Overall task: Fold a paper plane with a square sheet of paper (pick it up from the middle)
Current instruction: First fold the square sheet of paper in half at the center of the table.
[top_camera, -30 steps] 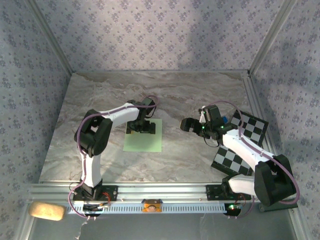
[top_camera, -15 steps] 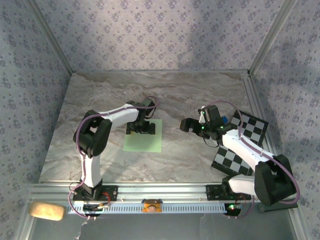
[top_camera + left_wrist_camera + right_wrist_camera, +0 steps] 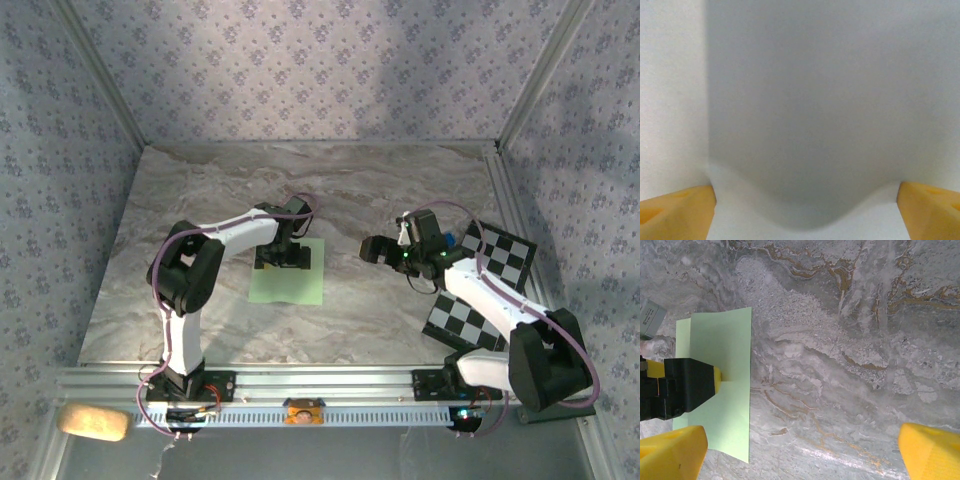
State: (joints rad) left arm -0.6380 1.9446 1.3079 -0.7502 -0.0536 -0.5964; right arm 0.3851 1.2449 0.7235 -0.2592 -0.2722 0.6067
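Paper sheet [image 3: 288, 285] starts to buckle beneath the spread left jaws.

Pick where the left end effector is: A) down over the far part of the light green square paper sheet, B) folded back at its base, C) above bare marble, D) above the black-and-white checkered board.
A: the left end effector sits at the far edge of the light green square paper sheet.
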